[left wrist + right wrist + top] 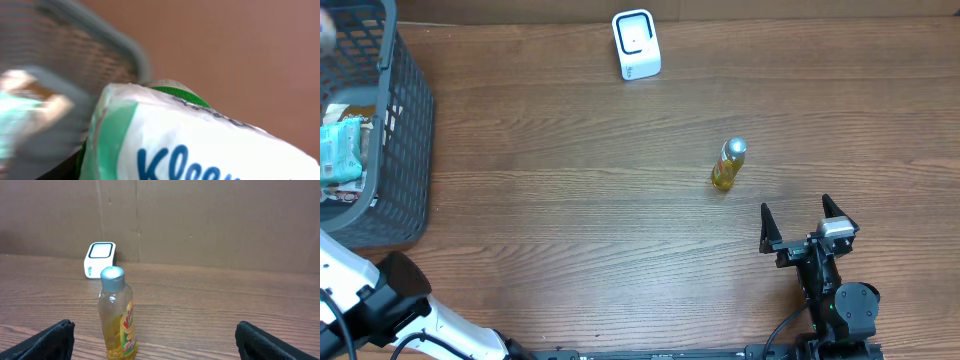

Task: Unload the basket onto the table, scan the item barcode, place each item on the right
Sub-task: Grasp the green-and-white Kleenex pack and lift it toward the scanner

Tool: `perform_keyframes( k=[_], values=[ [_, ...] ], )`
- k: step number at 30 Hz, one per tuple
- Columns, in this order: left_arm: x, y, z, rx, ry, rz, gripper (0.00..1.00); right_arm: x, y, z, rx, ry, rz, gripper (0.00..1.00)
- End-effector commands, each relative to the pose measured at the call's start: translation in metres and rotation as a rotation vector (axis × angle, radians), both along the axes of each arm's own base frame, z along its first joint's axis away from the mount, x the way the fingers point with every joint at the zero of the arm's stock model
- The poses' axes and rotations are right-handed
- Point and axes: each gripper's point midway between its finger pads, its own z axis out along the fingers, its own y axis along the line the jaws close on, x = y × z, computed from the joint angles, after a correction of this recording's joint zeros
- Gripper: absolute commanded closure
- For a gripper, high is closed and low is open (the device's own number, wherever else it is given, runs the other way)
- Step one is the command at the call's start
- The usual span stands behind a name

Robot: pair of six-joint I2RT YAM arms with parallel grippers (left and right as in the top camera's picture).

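The upright bottle (728, 165) stands just ahead of the right gripper (796, 205), wide open and empty; the left gripper holds the tissue pack (200, 145).

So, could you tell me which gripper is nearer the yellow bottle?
Right. The right gripper is open with the bottle standing just ahead of it; the left gripper is far off at the basket, holding a tissue pack.

Your right gripper (795, 204) sits at lower right of the overhead frame, jaws spread wide, holding nothing. Your white left arm (370, 285) rises along the lower left edge. Its gripper's fingers are unseen, but it carries a white-and-green plastic tissue pack (200, 145).
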Motion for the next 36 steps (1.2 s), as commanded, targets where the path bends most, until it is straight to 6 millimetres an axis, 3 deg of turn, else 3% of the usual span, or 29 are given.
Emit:
perform_keyframes(
  k=[1,7,18,27,30,33,34,36],
  values=[
    [-0.002,-0.072,0.038,-0.164,-0.112,-0.213,0.76,0.001,0.0,-0.004,-0.002,0.007,0.0,0.0],
    [0.005,-0.127,0.017,-0.172,0.006,-0.282,0.74,0.001,0.0,-0.004,-0.002,0.007,0.0,0.0],
    [0.003,-0.24,-0.028,0.019,0.235,-0.373,0.75,0.001,0.0,-0.004,-0.002,0.007,0.0,0.0],
    [-0.008,-0.289,-0.076,0.173,0.437,-0.169,0.73,0.001,0.0,-0.004,-0.002,0.007,0.0,0.0],
    [-0.013,-0.319,-0.101,0.199,0.513,-0.229,0.73,0.001,0.0,-0.004,-0.002,0.007,0.0,0.0],
    [-0.017,-0.336,-0.128,0.24,0.591,-0.257,0.75,0.001,0.0,-0.004,-0.002,0.007,0.0,0.0],
    [-0.019,-0.344,-0.156,0.27,0.672,-0.235,0.76,0.001,0.0,-0.004,-0.002,0.007,0.0,0.0],
    [-0.02,-0.349,-0.176,0.282,0.723,-0.212,0.76,0.001,0.0,-0.004,-0.002,0.007,0.0,0.0]
  ],
)
